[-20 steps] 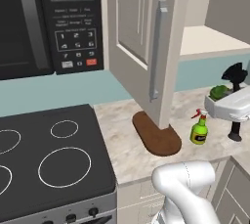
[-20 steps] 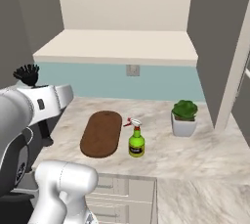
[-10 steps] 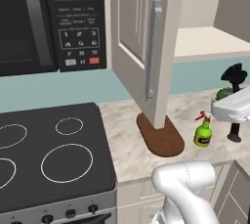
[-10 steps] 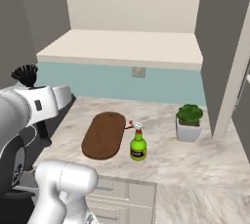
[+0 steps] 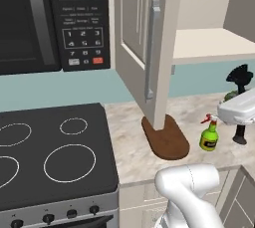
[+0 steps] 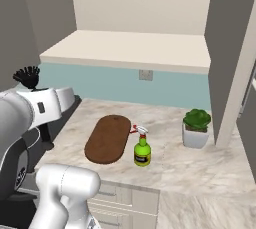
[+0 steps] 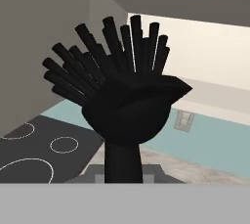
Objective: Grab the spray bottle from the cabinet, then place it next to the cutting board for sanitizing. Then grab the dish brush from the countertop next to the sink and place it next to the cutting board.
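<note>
So I'm on the second half of the job now; the spray bottle [image 6: 142, 150] is already standing upright on the countertop [image 6: 200, 173] just beside the cutting board [image 6: 108, 139], so that part looks done to me; the dish brush [image 7: 124, 105] is up in the air, bristly head on top and handle running down into the gripper [image 6: 46, 138], which is clenched on the handle as far as I can judge, though the fingertips themselves are hidden behind the handle in the hand view; from the right base view the brush head [image 6: 27, 76] sits above the arm's wrist, off to the far side of the board from the bottle; next move, I reckon, is to carry it over and lower it onto bare stone next to the board without knocking the bottle over; room-wise it's beige marbled stone, the cabinet [image 5: 145, 48] door hanging open over the board, a potted plant [image 6: 196, 128] further along, and a stove [image 5: 50, 152] under a microwave [image 5: 55, 20].
</note>
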Controlling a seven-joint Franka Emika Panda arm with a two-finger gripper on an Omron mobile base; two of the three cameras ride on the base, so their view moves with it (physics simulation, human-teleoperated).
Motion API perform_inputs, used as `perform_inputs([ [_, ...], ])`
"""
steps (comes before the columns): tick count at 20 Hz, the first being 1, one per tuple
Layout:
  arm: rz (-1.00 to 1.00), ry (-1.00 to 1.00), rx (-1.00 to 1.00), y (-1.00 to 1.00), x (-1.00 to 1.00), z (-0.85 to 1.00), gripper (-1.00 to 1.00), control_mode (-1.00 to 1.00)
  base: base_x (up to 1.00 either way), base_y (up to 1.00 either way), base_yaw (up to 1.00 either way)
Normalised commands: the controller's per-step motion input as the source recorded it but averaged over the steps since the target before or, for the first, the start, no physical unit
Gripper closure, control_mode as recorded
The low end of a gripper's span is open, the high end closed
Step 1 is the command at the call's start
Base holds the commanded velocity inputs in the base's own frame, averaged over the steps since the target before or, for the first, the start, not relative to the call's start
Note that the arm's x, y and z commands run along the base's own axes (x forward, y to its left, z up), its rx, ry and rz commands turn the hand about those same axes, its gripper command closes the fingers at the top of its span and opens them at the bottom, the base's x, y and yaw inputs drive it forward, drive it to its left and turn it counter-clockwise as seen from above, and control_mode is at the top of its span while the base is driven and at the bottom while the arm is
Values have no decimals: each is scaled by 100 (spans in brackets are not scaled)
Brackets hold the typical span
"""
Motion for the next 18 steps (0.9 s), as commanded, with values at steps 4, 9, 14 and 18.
perform_inputs([
  [4, 0, 43, 0, 0, 100, -100, 100, -100, 0, 0, 0],
  [9, 0, 53, 0, -3, 100, -100, 100, -100, 0, 0, 0],
  [14, 0, 50, 0, -19, 99, -100, 100, -100, 0, 0, 0],
  [18, 0, 37, 0, -5, 91, -100, 100, -100, 0, 0, 0],
])
